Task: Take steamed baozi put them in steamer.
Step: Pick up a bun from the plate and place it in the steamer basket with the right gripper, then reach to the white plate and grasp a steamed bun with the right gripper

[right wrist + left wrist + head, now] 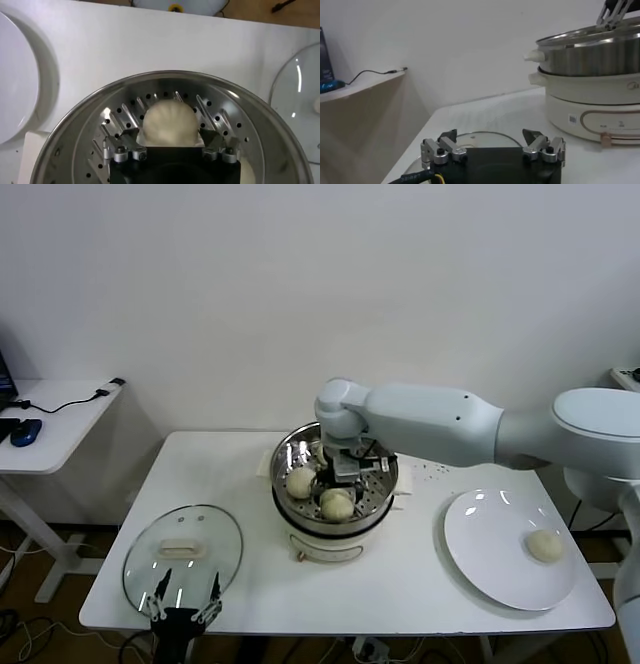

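The steamer (322, 542), a steel pot on a cream base, stands mid-table. Three baozi (301, 481) (337, 503) lie on its perforated floor. My right gripper (346, 465) reaches down inside the pot. In the right wrist view it (169, 132) is open around the third baozi (169, 122), its fingers at the bun's sides, low over the basket floor (95, 150). A fourth baozi (545, 545) lies on the white plate (490, 556). My left gripper (183, 609) is open and empty at the table's front left edge, over the glass lid.
The round glass lid (183, 556) lies flat at front left and also shows in the left wrist view (480, 136). A side table (60, 419) with cables stands at far left. The plate's rim (15, 75) lies beside the pot.
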`<move>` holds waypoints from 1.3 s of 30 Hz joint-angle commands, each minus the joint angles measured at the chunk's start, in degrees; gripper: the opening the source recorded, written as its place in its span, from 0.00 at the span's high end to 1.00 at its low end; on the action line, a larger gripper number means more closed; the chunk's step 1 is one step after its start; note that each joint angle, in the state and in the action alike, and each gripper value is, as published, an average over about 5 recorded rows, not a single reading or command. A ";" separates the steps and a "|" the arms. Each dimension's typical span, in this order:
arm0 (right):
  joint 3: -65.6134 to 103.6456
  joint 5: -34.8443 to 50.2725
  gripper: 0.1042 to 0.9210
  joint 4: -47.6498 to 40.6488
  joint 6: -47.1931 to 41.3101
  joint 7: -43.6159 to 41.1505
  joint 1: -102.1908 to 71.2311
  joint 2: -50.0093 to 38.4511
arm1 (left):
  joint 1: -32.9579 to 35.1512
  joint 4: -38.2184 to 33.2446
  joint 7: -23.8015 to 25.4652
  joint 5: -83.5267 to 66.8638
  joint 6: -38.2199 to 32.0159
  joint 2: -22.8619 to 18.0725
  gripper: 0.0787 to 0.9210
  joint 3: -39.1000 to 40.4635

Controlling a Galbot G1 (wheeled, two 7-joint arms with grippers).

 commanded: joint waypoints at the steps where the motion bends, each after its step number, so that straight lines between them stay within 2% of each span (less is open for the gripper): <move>1: 2.46 0.09 0.12 0.38 0.45 0.27 1.02 -1.29 | 0.11 -0.12 0.00 -0.02 -0.03 0.03 0.12 0.01; 6: 3.96 2.84 0.12 -0.31 -1.07 0.53 5.15 -5.81 | 0.24 -0.46 0.01 -0.05 0.00 0.11 0.12 -0.01; 9: 1.89 6.96 0.12 -2.51 -4.74 4.87 9.50 -10.65 | 0.32 -0.72 0.02 -0.10 0.02 0.22 0.12 0.01; 14: -8.15 20.11 0.12 -5.70 -20.11 13.04 17.82 -18.41 | 0.18 -1.23 0.07 -0.08 0.15 0.38 0.12 0.24; 19: -11.85 33.67 0.12 -3.81 -40.12 12.10 19.92 -27.26 | -0.20 -1.16 0.08 0.01 0.14 0.31 0.12 0.67; 22: -11.84 38.14 0.12 -1.53 -49.87 11.09 18.57 -33.30 | -0.15 -1.62 0.11 -0.01 0.24 0.17 0.12 1.09; 25: -9.88 38.07 0.12 -0.17 -53.49 10.44 14.62 -39.23 | -0.01 -2.31 0.11 0.42 0.22 -0.18 0.12 1.34; 30: -2.43 31.19 0.12 0.01 -53.58 7.44 2.75 -47.21 | 0.55 -2.60 0.13 1.77 -0.23 -0.15 0.12 1.40; 39: 14.09 16.95 0.12 -4.25 -48.46 3.27 -18.23 -51.70 | 0.61 -2.25 -0.01 1.97 -0.21 -0.05 0.12 1.24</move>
